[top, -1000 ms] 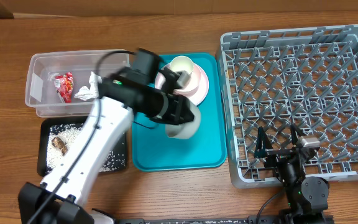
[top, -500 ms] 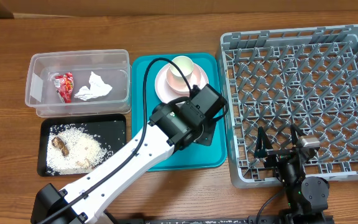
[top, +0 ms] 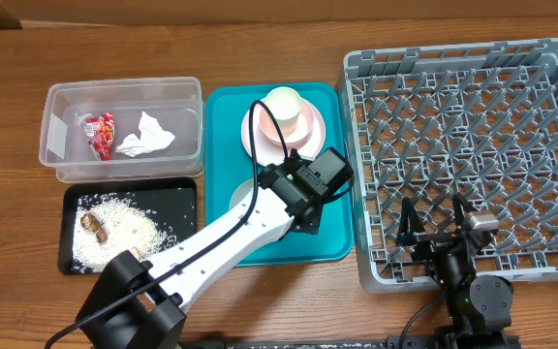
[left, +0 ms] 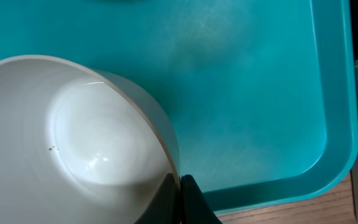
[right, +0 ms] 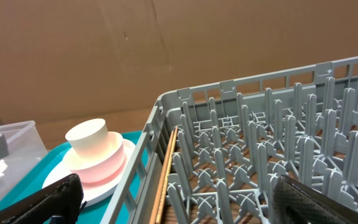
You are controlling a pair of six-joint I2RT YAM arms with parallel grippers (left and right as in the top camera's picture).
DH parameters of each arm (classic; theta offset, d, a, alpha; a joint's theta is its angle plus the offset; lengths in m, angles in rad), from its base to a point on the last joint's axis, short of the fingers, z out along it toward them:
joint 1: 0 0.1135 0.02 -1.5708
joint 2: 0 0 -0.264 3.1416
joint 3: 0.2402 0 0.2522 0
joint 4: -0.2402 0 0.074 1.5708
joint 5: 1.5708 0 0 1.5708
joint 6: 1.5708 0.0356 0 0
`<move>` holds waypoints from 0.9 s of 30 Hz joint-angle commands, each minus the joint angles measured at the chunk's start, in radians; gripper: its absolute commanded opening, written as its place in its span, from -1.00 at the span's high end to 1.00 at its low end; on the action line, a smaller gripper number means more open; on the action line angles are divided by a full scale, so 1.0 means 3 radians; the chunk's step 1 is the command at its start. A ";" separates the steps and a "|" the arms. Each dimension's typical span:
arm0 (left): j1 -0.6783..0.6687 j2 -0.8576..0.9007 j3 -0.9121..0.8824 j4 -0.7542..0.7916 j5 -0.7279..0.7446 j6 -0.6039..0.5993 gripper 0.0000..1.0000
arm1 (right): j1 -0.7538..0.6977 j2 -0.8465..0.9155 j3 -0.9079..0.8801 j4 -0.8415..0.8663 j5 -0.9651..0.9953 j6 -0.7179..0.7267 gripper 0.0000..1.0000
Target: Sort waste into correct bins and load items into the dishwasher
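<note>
The left jaws pinched the white bowl [left: 92, 143], likely to set it down on the teal tray [left: 260, 93]; the right jaws gaped.

Teal tray [top: 335, 242] lay flat at the middle of the wooden bench [top: 260, 39], its low raised rim and rounded corners plain from above. Behind the bench stood a plain brown board [right: 104, 56].
</note>
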 commanded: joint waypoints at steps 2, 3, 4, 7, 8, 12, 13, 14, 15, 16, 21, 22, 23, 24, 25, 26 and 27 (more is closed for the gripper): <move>0.0017 0.0036 -0.0009 0.0008 -0.0112 -0.0041 0.92 | 0.0003 -0.0039 -0.0034 0.0023 0.0008 0.0004 -1.00; 0.0017 0.0036 -0.0009 -0.0003 -0.0175 -0.0041 0.92 | 0.0003 -0.0039 -0.0034 0.0023 0.0008 0.0004 -1.00; 0.0020 0.0036 -0.0009 -0.0024 -0.0267 -0.0041 0.92 | 0.0003 -0.0039 -0.0034 0.0023 0.0006 0.0004 -1.00; 0.0075 0.0036 -0.0009 -0.0047 -0.0411 -0.0041 0.92 | 0.0003 -0.0039 -0.0034 0.0023 0.0006 0.0004 -1.00; 0.0097 0.0036 -0.0009 -0.0047 -0.0417 -0.0042 0.92 | 0.0003 -0.0039 -0.0034 0.0023 0.0008 0.0004 -1.00; 0.0254 0.0036 -0.0011 -0.0031 -0.0417 -0.0042 0.92 | 0.0003 -0.0039 -0.0034 0.0023 0.0008 0.0004 -1.00; 0.0270 0.0036 -0.0014 -0.0013 -0.0417 -0.0042 0.92 | 0.0003 -0.0039 -0.0034 0.0023 0.0008 0.0004 -1.00; 0.0286 0.0036 -0.0018 0.0024 -0.0417 -0.0043 0.92 | 0.0003 -0.0039 -0.0034 0.0023 0.0008 0.0004 -1.00; 0.0295 0.0036 -0.0019 0.0055 -0.0416 -0.0043 0.92 | 0.0003 -0.0039 -0.0034 0.0023 0.0006 0.0004 -1.00; 0.0298 0.0036 -0.0019 0.0094 -0.0416 -0.0043 0.92 | 0.0003 -0.0039 -0.0034 0.0023 0.0006 0.0004 -0.99; 0.0296 0.0036 -0.0020 0.0182 -0.0406 -0.0042 0.85 | 0.0003 -0.0039 -0.0033 0.0048 0.0207 -0.0117 -1.00; 0.0296 0.0036 -0.0020 0.0182 -0.0404 -0.0042 0.83 | 0.0003 -0.0039 -0.0033 0.0048 0.0244 -0.0109 -1.00; 0.0296 0.0036 -0.0020 0.0183 -0.0404 -0.0042 0.71 | 0.0003 -0.0039 -0.0033 0.0048 0.0257 -0.0118 -1.00; 0.0296 0.0036 -0.0020 0.0188 -0.0406 -0.0042 0.64 | 0.0000 -0.0039 -0.0033 0.0053 0.0289 -0.0122 -1.00; 0.0296 0.0036 -0.0020 0.0195 -0.0406 -0.0042 0.49 | 0.0000 -0.0039 -0.0033 0.0062 0.0312 -0.0121 -1.00; 0.0296 0.0036 -0.0020 0.0202 -0.0406 -0.0043 0.35 | 0.0000 -0.0039 -0.0033 0.0071 0.0305 -0.0118 -1.00; 0.0296 0.0036 -0.0020 0.0207 -0.0404 -0.0043 0.17 | 0.0000 -0.0039 -0.0033 0.0070 0.0278 -0.0095 -0.99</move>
